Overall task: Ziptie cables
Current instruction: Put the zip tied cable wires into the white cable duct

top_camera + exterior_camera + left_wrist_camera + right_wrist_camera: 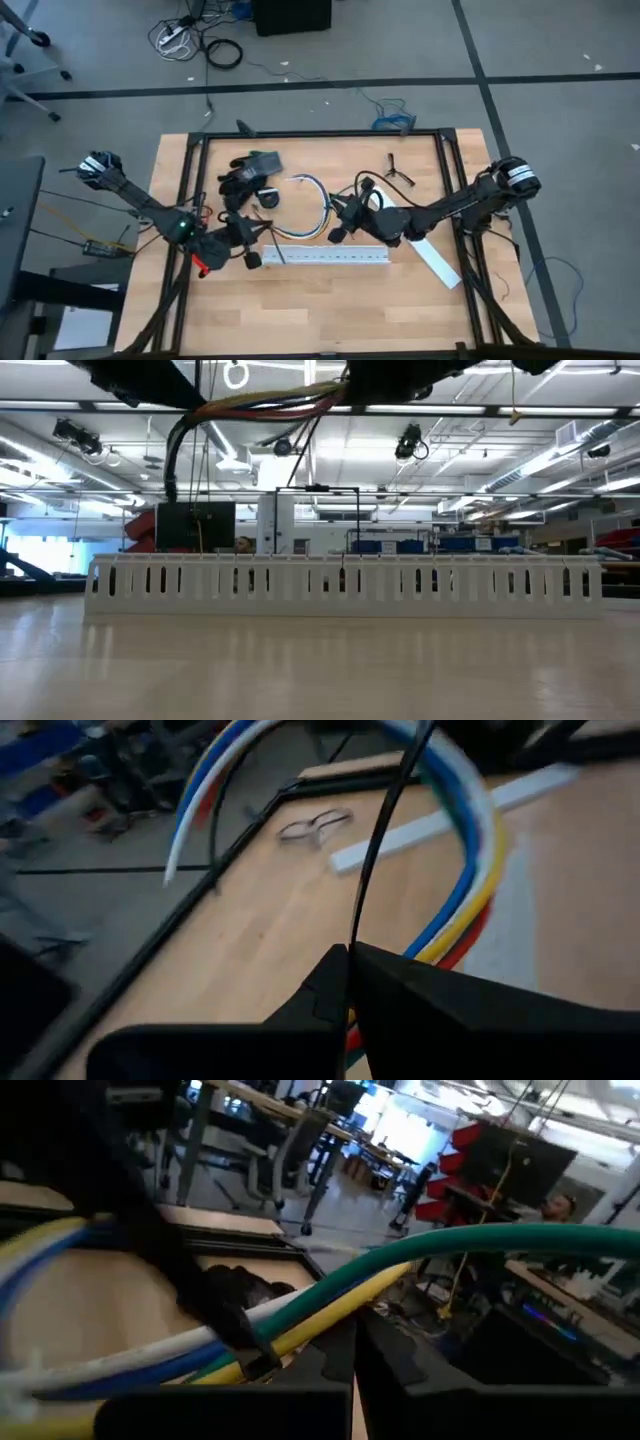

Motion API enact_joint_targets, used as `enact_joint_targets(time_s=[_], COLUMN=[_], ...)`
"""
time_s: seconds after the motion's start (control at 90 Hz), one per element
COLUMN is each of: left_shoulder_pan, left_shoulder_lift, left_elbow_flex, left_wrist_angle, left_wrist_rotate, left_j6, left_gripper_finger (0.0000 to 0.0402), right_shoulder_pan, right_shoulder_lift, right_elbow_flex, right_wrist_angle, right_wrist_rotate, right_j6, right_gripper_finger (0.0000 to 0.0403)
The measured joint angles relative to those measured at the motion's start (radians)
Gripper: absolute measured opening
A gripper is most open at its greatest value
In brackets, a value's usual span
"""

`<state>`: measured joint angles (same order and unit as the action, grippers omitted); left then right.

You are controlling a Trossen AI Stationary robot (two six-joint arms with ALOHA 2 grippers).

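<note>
The cables (312,187), a bunch of blue, white, yellow and red wires, arch over the middle of the table between my two grippers. My left gripper (258,232) is at the arch's left end, shut on the ziptie (385,830), a thin black strap that rises from its fingertips (348,955) across the cables (470,830). My right gripper (338,218) is at the arch's right end, shut beside the cables (420,1255). In the right wrist view a dark band (235,1325) crosses the bunch. My left gripper pinches the ziptie's near end (352,942) between its two shut fingertips. The strap stands up out of the tips, straight and clear of the table. The cables run close behind the fingers; whether they touch, I cannot tell. My right gripper is shut beside the bunch of cables near its right end (325,1315), and the wires pass just beyond the fingers. The bunch is lifted off the table and bends away in an arch.
The long white slotted channel (320,257) lies along the table just nearer than both grippers and fills the low view (340,580). A second white strip (435,260) lies at the right, a black glove-like heap (250,170) far left, and a small forked clip (400,170) far right.
</note>
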<state>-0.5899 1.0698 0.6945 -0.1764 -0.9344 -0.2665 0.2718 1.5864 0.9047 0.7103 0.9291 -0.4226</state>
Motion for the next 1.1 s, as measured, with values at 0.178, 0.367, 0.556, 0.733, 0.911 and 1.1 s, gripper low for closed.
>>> enact_joint_targets(time_s=[0.178,0.367,0.556,0.733,0.911,1.1], left_shoulder_pan=[0.014,0.014,0.014,0.014,0.063,0.133], left_shoulder_lift=[0.0,0.0,-0.01,-0.012,-0.012,-0.011], left_elbow_flex=[0.025,0.133,0.354,0.595,0.756,0.811], left_wrist_angle=[0.087,0.087,-0.059,-0.355,-0.51,-0.519], left_wrist_rotate=[0.06,0.054,0.018,-0.088,-0.135,-0.138], left_j6=[0.0,0.089,0.21,0.214,0.208,0.204], left_gripper_finger=[0.0,0.0,0.0,0.0,0.0,0.0], right_shoulder_pan=[-0.041,-0.093,-0.134,-0.169,-0.13,-0.181], right_shoulder_lift=[0.001,0.001,-0.004,-0.057,-0.217,-0.316], right_elbow_flex=[0.0,0.008,0.029,0.04,0.037,-0.071], right_wrist_angle=[0.152,0.18,0.156,0.181,-0.145,-0.213], right_wrist_rotate=[-0.115,-0.357,-0.191,0.179,0.031,-0.906], right_j6=[-0.176,-0.23,-0.279,-0.446,-0.158,0.205], right_gripper_finger=[0.001,0.0033,0.0084,0.0106,0.0072,0.0027])
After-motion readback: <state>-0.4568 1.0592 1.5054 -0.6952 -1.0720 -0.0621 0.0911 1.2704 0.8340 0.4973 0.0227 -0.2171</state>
